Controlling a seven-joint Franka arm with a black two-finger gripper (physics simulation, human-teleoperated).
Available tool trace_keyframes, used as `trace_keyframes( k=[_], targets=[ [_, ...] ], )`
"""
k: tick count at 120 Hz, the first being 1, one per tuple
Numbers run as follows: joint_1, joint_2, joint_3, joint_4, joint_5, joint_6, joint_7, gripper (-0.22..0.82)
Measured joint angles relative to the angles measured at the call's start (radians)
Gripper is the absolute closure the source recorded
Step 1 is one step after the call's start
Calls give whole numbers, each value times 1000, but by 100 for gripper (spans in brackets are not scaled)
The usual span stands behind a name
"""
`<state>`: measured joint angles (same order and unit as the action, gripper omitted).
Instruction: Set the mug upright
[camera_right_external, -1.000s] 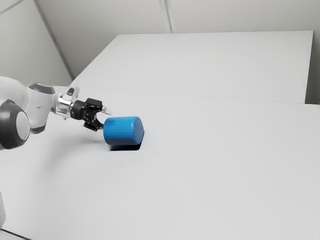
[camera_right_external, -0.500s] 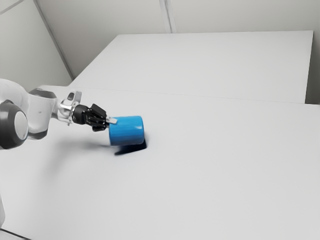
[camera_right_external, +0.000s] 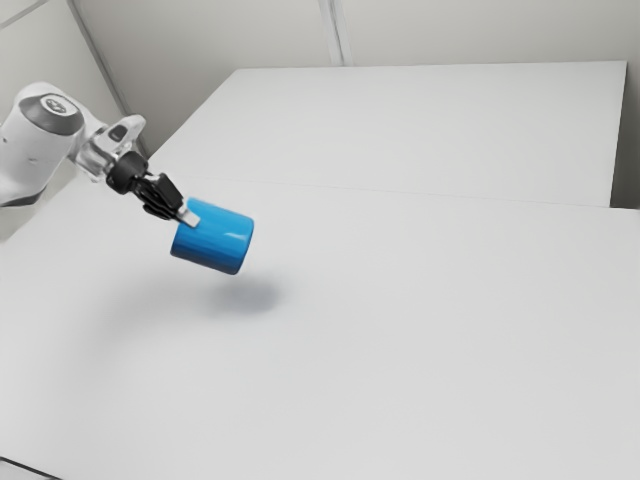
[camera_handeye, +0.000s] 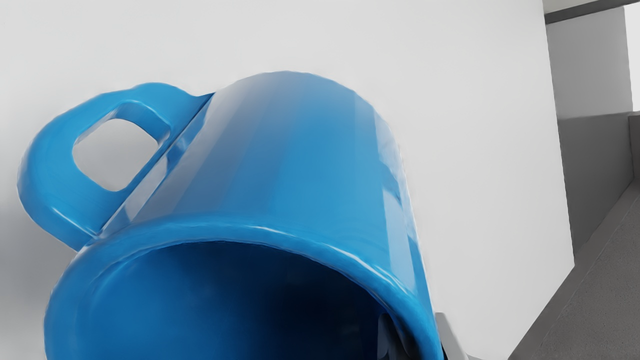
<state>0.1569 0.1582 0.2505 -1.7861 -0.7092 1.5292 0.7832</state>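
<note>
And here's the gripper (camera_right_external: 188, 216), clamped on the mug's wall, one finger inside the mouth, one outside! Outward from it runs the blue mug (camera_right_external: 213, 238), aloft over the table (camera_right_external: 430, 340), mouth toward the gripper, base away toward the exterior view's right and slightly lower. That base needs swinging down, I'd judge. One gripper, one mug, one table!
</note>
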Motion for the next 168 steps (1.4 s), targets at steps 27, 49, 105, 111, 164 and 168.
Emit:
trace_keyframes(
  k=[27, 49, 105, 111, 164, 168],
  targets=[
    [-18, -50, -217, 42, 538, 110, -117, 73],
    [-41, -38, -284, 9, 766, 201, -208, 76],
    [-50, 0, -320, -174, 849, 397, -371, 68],
    [-51, 1, -320, -174, 845, 403, -381, 57],
    [-41, -56, -309, -2, 706, 348, -436, 7],
    [-38, -56, -303, 44, 692, 327, -440, 6]
  ],
)
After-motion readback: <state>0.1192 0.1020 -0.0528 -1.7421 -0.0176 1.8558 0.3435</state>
